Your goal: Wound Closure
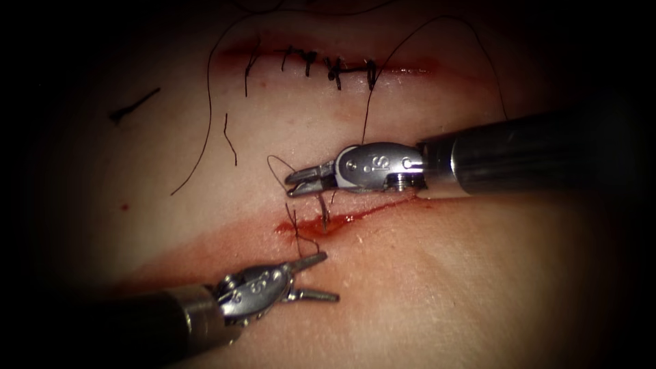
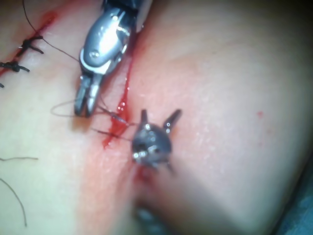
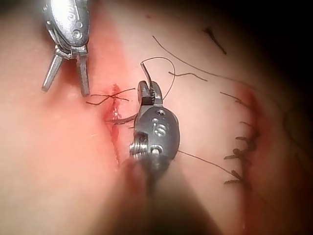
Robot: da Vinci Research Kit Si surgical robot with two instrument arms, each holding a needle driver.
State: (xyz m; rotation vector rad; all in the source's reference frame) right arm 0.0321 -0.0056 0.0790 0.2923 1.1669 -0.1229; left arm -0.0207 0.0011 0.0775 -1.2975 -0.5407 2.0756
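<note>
Fingers of the left tool (image 1: 316, 277) stood apart and empty just below the open cut (image 1: 328, 220) in the tissue (image 1: 478, 287). Fingers of the right tool (image 1: 301, 183) were nearly together just above that cut, apparently clamped on thread (image 1: 277, 164) that looped beside their tips. A dark curved piece, likely the needle (image 1: 324, 212), stood in the cut under the right tool; this could not be confirmed. Short thread ends (image 1: 295, 222) crossed the cut's left end amid red fluid (image 1: 307, 225). An older stitched cut (image 1: 328, 67) lay well above.
</note>
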